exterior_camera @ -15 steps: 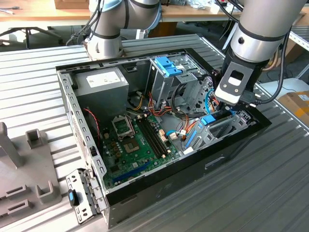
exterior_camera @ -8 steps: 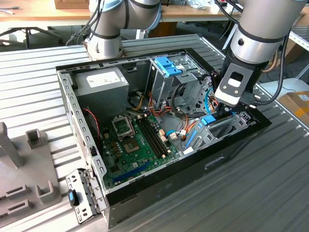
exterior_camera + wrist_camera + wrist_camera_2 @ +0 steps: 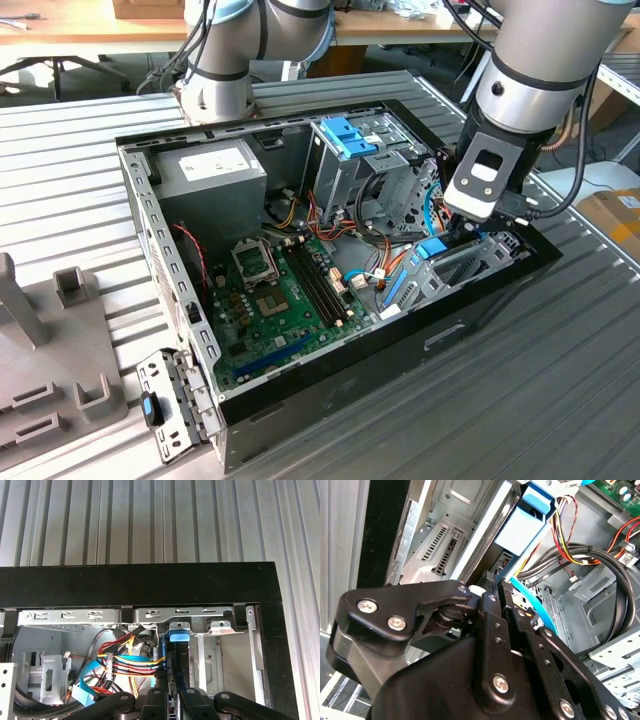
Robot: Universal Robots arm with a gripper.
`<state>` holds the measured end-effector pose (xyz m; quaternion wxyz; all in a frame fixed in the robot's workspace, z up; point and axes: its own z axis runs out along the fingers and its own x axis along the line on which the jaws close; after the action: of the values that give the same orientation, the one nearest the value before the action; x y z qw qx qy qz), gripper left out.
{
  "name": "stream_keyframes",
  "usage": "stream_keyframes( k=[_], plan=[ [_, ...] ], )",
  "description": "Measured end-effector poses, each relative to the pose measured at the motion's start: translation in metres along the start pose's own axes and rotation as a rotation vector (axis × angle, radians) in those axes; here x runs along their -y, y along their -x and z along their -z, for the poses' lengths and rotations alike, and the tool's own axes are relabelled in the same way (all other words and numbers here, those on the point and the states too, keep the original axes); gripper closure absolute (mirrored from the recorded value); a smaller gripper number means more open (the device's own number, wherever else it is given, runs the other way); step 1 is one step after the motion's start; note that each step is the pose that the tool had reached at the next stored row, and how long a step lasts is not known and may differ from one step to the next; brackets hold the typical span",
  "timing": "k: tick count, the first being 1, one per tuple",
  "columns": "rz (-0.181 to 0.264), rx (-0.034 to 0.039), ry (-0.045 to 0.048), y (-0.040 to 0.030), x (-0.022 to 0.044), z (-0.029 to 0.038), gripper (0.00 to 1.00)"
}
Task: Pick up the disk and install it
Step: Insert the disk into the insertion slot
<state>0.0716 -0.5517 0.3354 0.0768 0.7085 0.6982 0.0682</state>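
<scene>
Gripper clasping disk, cables beside, case wall beyond

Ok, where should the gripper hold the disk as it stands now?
Across its two flat faces at the upper edge, coming from above: the disk stands on edge inside the case, with cables beside one face. The gripper grips it that way.

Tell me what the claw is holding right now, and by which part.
The claw appears to grip the disk, held edge-on, by its two broad faces at the end nearest the wrist. Its blue-tabbed far end is ungripped.
</scene>
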Motion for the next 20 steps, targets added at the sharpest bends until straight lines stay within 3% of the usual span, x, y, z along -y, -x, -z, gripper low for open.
stream_keyframes(
  k=[3,6,7,8,10,11,13,16,20],
  plan=[
    [0.0,-0.0008,0.0,-0.0001,0.0001,-0.0004,0.83],
    [0.0,-0.0003,0.0001,-0.0001,0.0,-0.0003,0.65],
    [0.0,-0.0003,0.0,-0.0001,0.0001,-0.0003,0.65],
    [0.0,-0.0003,0.0,0.0,0.0,-0.0003,0.58],
    [0.0,-0.0001,0.0001,0.0,0.0,-0.0001,0.58],
    [0.0,0.0001,0.0,-0.0001,-0.0007,0.0032,0.58],
    [0.001,0.0058,0.0001,-0.0005,-0.0037,0.0162,0.58],
    [0.004,0.0132,-0.0013,-0.0018,-0.0077,0.0252,0.58],
    [0.02,0.0105,-0.0018,-0.0019,-0.0089,0.0251,0.58]
  ],
)
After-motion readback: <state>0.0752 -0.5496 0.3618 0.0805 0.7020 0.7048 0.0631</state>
